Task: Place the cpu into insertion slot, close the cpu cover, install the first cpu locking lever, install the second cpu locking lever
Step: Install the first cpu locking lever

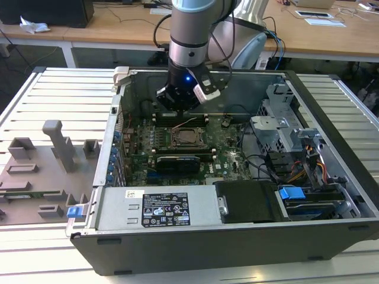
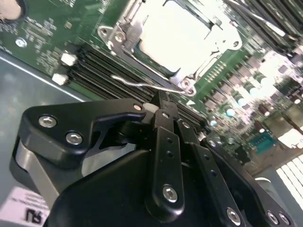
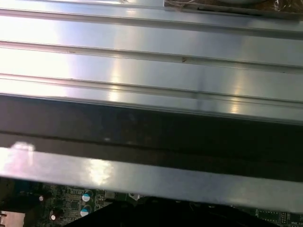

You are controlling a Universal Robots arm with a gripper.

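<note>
While seated in the insertion slot (image 2: 182, 45), the cpu (image 2: 177, 33); hand (image 2: 158, 101) pressed together, empty.

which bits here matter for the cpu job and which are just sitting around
For the job: cpu; cpu cover closed over it; insertion slot; thin wire locking lever; gripper just beside that lever.

Just there: memory slots; power supply; drive cage; grey fixture blocks.
</note>
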